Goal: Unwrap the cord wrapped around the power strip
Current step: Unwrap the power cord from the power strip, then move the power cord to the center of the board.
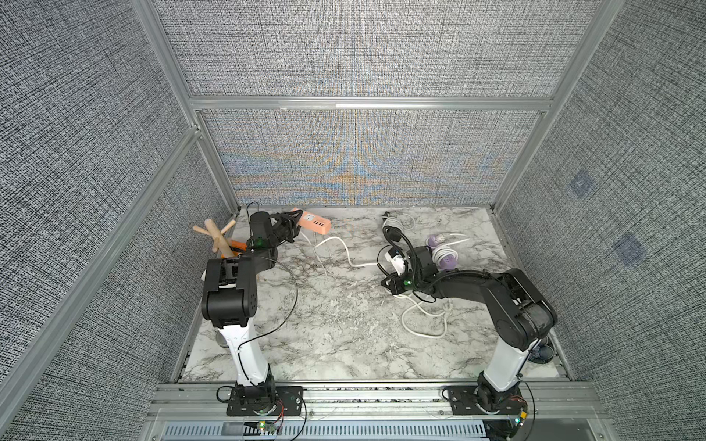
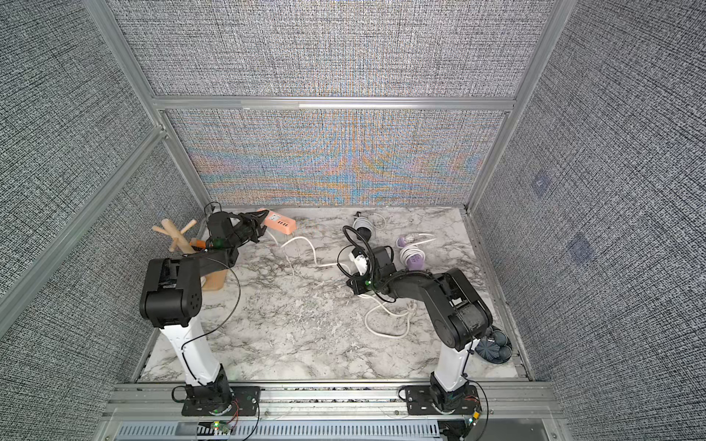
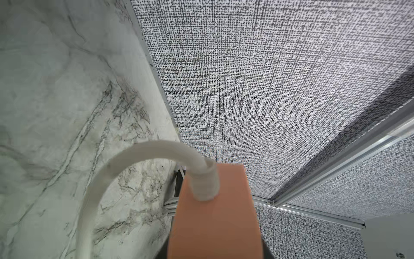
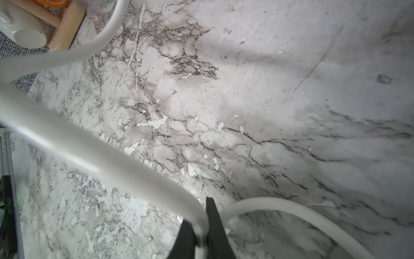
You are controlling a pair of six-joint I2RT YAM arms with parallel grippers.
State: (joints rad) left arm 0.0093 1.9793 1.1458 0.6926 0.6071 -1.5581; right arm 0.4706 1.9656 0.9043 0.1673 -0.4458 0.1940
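Observation:
The orange power strip [image 1: 314, 222] [image 2: 280, 223] hangs at the back left near the wall, and my left gripper [image 1: 299, 221] [image 2: 263, 220] is shut on its cord end. The left wrist view shows the strip's end [image 3: 215, 219] between the jaws [image 3: 215, 251], with the white cord [image 3: 143, 152] curving out of it. The cord [image 1: 341, 244] [image 2: 310, 246] trails loose across the marble to my right gripper [image 1: 386, 282] [image 2: 353, 284]. In the right wrist view that gripper [image 4: 198, 215] is shut on the cord [image 4: 89, 152]. More cord lies in loops [image 1: 420, 320] beneath the right arm.
A wooden mug tree [image 1: 219, 236] stands just left of the left arm. A purple strip with its cord wound on it [image 1: 445, 256] and a dark wound one [image 1: 393, 223] lie at the back right. A dark round object [image 1: 542, 351] sits at the front right.

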